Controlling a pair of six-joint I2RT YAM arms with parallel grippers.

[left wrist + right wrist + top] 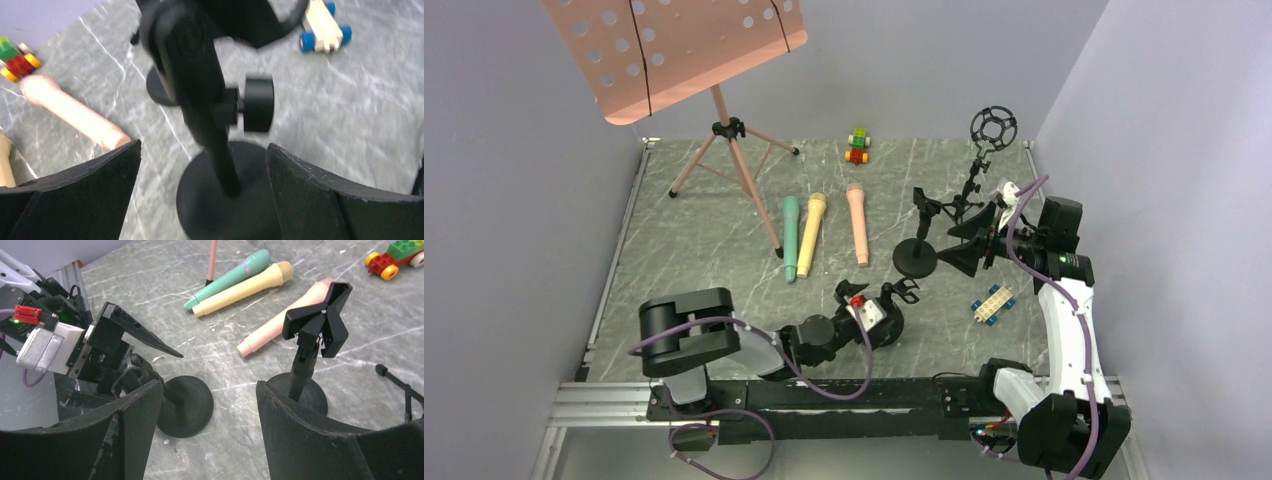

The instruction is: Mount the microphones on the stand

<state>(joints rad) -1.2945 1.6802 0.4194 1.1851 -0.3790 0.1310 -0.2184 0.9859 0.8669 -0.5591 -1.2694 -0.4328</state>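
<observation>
Three microphones lie side by side mid-table: teal-green (790, 238), pale yellow (812, 232) and salmon pink (858, 222). A short black stand (917, 255) with a clip on top (317, 320) rests on its round base to their right. My right gripper (959, 245) (210, 384) hovers open just right of it, with a round black stand base and bare table in view between the fingers. A second black stand (220, 165) rises between the wide-open jaws of my left gripper (203, 145) (879, 303), its pole apart from both fingers. The pink microphone (70, 112) lies left of it.
A third black stand with a ring mount (992, 128) rises at the back right. A pink music stand on a tripod (724, 130) fills the back left. Toy-brick cars (992, 304) sit at the back (857, 146) and near the right arm.
</observation>
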